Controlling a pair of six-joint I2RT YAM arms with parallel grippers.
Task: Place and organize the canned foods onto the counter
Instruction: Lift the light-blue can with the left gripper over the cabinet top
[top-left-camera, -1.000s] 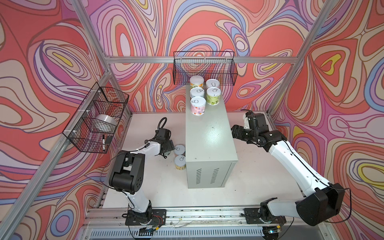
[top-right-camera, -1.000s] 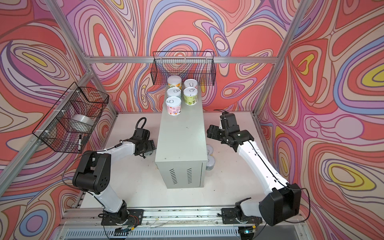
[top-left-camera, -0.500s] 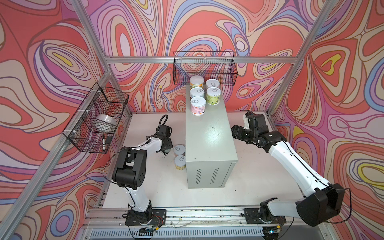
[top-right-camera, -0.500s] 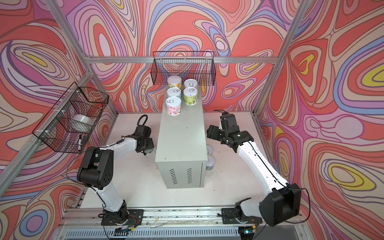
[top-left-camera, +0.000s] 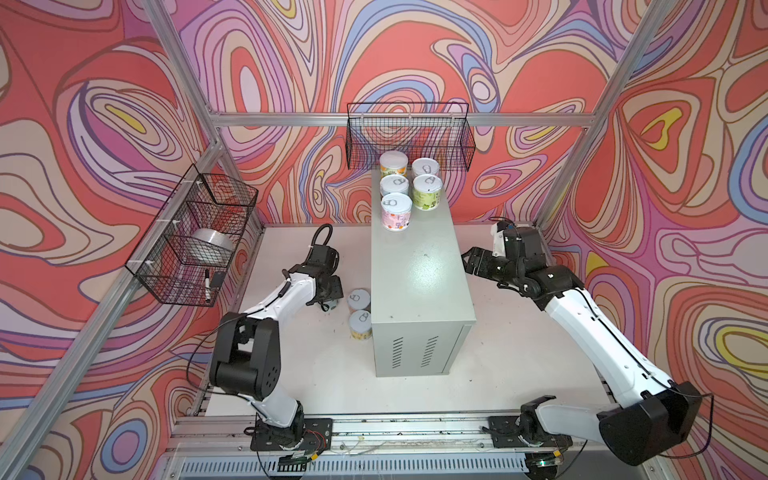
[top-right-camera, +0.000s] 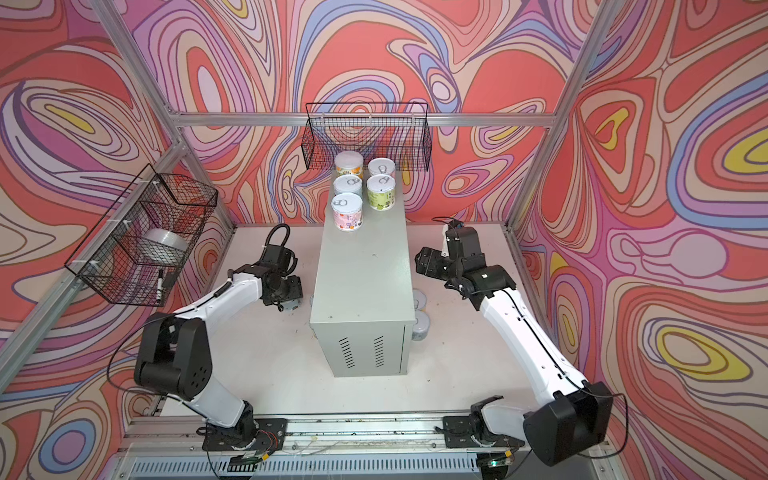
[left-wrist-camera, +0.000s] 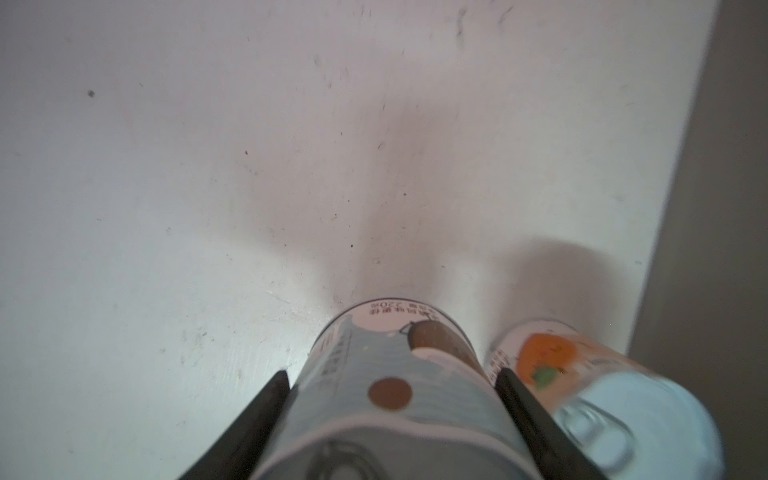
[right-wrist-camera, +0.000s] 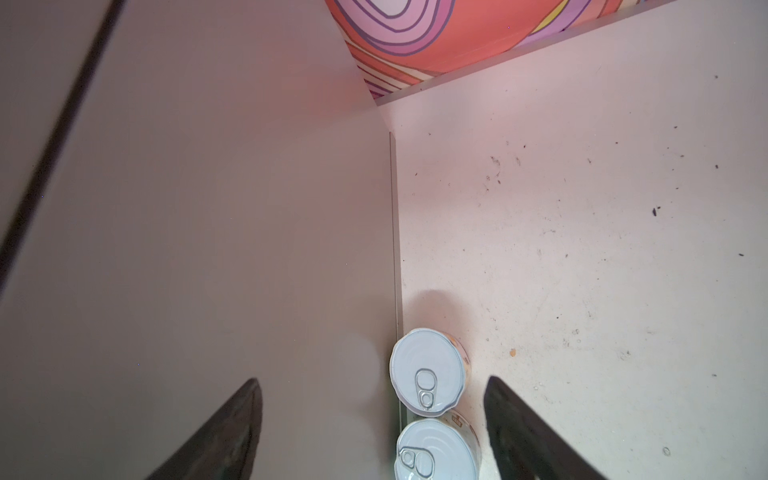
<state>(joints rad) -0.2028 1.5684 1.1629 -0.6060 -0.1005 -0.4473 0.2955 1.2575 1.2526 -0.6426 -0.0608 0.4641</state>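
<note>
Right now the left gripper (left-wrist-camera: 391, 373) is pinching a pale-blue can (left-wrist-camera: 395, 399) w/ brown dots, one black finger (left-wrist-camera: 266, 399) pressed on each side of the label. The can is upright and low over the white tabletop (left-wrist-camera: 166, 208); can't tell if its base touches. Just beside it stands an orange-label can (left-wrist-camera: 552, 361), close to the counter (left-wrist-camera: 731, 208) wall.

In a top view the left gripper (top-left-camera: 328, 293) sits left of the counter (top-left-camera: 419, 282), and its can is hidden under it. Two loose cans stand by the counter's left side, the farther one (top-left-camera: 358, 300) and the nearer one (top-left-camera: 360, 325). Can't tell which is the orange-label one.

Five cans are grouped at the counter's far end, incl. a pink-label can (top-left-camera: 397, 214) in front and a green-label can (top-left-camera: 427, 195) next to it.

The right gripper (right-wrist-camera: 372, 381) has its jaws spread wide w/ nothing btwn them. It hangs just beside the counter's right edge, above two right-side cans on the tabletop, one (right-wrist-camera: 428, 372) directly behind the other (right-wrist-camera: 436, 453), tight to the counter wall.
</note>
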